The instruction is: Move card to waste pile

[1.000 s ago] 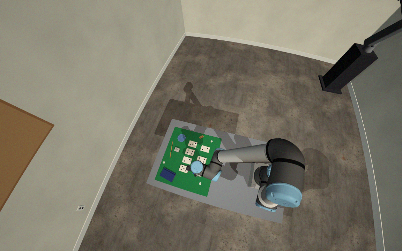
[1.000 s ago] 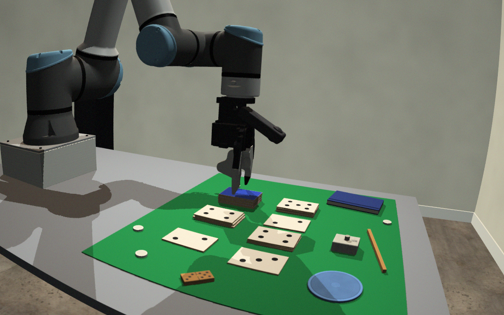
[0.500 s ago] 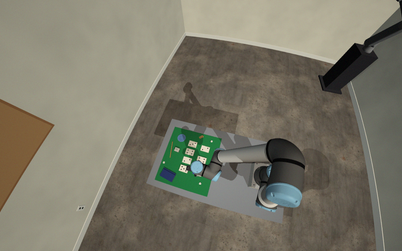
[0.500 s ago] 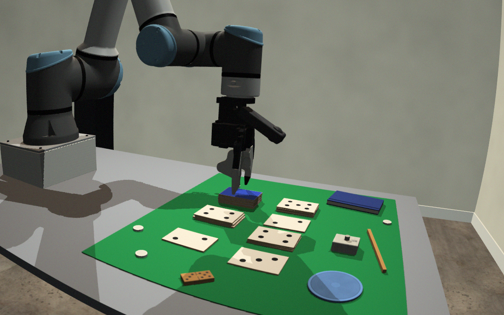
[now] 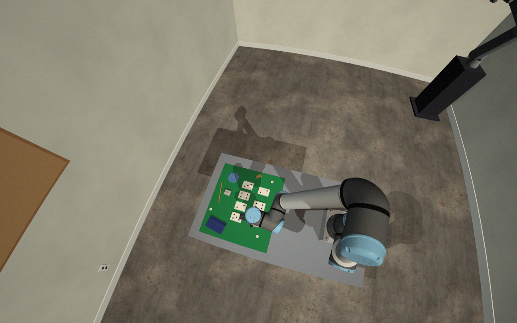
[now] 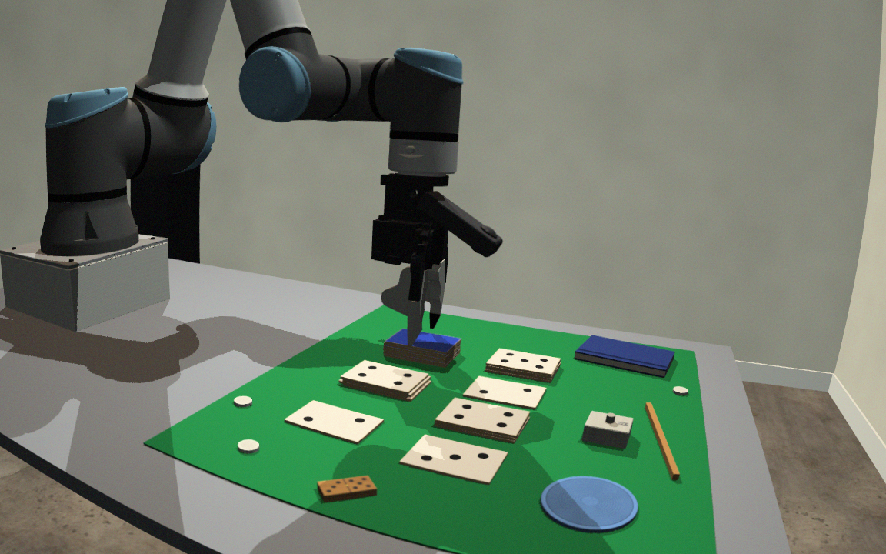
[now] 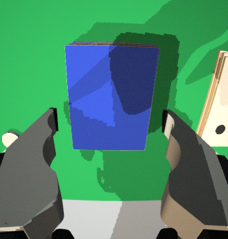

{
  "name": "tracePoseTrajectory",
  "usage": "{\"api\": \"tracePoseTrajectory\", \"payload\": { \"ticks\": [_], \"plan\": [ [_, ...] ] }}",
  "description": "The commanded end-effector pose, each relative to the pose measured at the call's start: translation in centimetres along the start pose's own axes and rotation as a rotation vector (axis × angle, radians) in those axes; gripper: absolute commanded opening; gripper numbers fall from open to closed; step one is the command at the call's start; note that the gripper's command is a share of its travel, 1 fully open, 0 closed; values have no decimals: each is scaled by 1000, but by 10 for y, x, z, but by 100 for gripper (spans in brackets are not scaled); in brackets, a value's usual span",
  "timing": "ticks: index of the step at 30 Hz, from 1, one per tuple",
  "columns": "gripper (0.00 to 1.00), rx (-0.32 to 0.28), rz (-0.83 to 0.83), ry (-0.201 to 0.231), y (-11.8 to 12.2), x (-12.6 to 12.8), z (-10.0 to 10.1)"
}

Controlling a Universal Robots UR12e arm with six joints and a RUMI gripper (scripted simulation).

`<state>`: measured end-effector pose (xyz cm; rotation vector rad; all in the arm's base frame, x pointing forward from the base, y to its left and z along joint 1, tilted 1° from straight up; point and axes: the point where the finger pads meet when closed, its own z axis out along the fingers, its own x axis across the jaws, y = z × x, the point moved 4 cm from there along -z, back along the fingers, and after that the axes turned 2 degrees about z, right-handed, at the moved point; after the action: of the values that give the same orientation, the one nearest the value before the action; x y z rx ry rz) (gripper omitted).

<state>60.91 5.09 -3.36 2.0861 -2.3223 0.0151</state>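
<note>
End effector (image 7: pixel 110 124) apart, empty, straddling the stock (image 7: pixel 110 96). Top card is stiff, thin, light, likely slick: pinch its long edges only.

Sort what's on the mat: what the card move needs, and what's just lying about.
Needed: blue-backed stock; four-dot waste pile beside it; the open gripper, astride the stock.

Lying about: other dotted cards; blue book; blue disc; wooden stick; domino; grey box; white counters.
</note>
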Motion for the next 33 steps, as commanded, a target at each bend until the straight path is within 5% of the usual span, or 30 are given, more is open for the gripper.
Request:
{"api": "tracePoseTrajectory", "payload": {
  "ticks": [1,33],
  "plan": [
    [50,1,0,0,-1,0,1],
    [50,1,0,0,-1,0,4]
  ]
}}
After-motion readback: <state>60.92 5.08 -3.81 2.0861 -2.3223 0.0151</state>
